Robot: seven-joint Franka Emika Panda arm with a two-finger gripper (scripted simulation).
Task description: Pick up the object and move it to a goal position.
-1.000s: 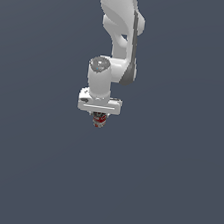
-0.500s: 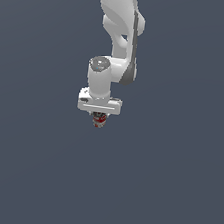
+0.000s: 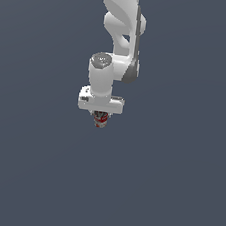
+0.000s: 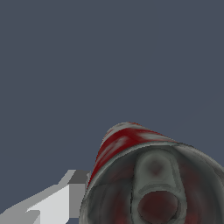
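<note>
The object (image 3: 100, 119) is a small red can with white marks, hanging below the white gripper (image 3: 100, 116) in the exterior view. My gripper is shut on it, and only the can's lower part shows under the hand. In the wrist view the can (image 4: 144, 175) fills the near field, its greyish top with the pull tab facing the camera. One grey-white finger (image 4: 65, 197) shows beside it, against the can's side. The can is tilted in that view.
The white arm (image 3: 121, 30) rises from the hand to the picture's top edge. Everything else in both views is a plain dark grey-blue background, with no other objects or edges in sight.
</note>
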